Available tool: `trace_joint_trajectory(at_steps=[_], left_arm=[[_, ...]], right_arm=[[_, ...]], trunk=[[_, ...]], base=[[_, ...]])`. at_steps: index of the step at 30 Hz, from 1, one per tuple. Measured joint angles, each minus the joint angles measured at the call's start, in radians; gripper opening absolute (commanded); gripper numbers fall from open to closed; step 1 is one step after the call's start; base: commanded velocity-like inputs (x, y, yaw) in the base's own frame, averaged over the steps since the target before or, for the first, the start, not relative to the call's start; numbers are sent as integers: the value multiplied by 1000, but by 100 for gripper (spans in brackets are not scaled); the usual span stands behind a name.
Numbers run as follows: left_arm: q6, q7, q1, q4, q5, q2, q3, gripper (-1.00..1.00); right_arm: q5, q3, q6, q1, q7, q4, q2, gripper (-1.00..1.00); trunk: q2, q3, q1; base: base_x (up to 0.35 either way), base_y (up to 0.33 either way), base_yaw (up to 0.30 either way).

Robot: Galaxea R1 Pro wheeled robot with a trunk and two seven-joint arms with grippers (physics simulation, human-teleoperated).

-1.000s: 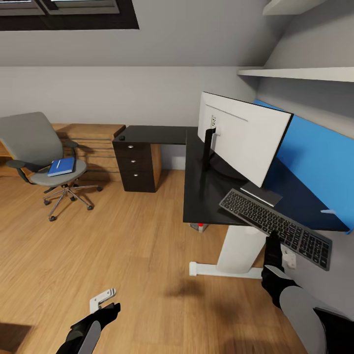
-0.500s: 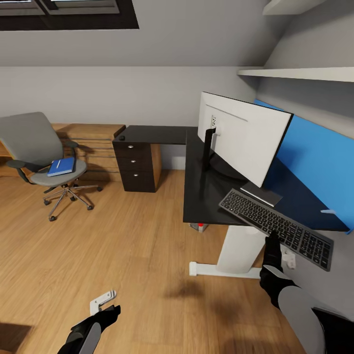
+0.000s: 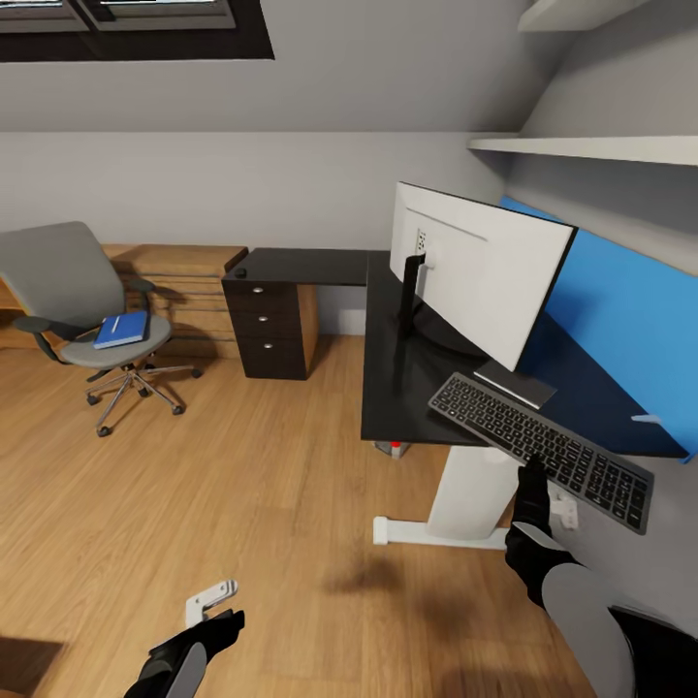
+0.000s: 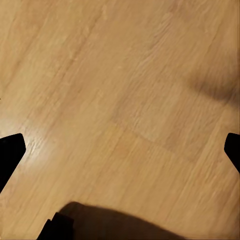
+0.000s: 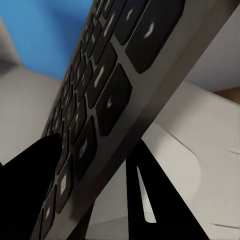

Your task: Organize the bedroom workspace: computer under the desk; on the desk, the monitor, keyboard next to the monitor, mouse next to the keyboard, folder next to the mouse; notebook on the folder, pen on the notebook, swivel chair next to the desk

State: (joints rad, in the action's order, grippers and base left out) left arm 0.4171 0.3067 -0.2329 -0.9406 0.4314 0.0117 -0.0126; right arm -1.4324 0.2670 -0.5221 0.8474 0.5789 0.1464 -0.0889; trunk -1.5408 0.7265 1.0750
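While the right hand [image 3: 532,477] pinches the keyboard [image 3: 539,448] at lower right, slide it fully onto the bench [image 3: 402,383] beside the monitor [image 3: 477,267]

Dark-keyed keyboard [image 3: 541,450] overhanging black desk [image 3: 407,378] edge, blue folder [image 3: 121,329] on swivel chair [image 3: 82,301]

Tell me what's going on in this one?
The right gripper is clamped on the near edge of the keyboard, holding it tilted partly over the desk in front of the monitor. The left gripper hangs open over the floor. The folder lies on the swivel chair.
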Motion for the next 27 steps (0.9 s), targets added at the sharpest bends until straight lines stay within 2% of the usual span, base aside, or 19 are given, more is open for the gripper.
trace_joint_trajectory(at_steps=[11,20,27], left_arm=[[0,0,0,0,1,0,1,100],[0,0,0,1,2,0,1,100],[0,0,0,2,1,0,1,100]], right_arm=[[-1,0,-1,0,0,-2,1,-100],[5,-5,-1,0,2,-3,31,-100],[21,-4,-2,0,1,-4,37,-100]], trunk=[[77,-34,-42],[77,-35,-42],[77,-35,-42]], base=[[0,0,0],[8,26,0],[99,150,0]])
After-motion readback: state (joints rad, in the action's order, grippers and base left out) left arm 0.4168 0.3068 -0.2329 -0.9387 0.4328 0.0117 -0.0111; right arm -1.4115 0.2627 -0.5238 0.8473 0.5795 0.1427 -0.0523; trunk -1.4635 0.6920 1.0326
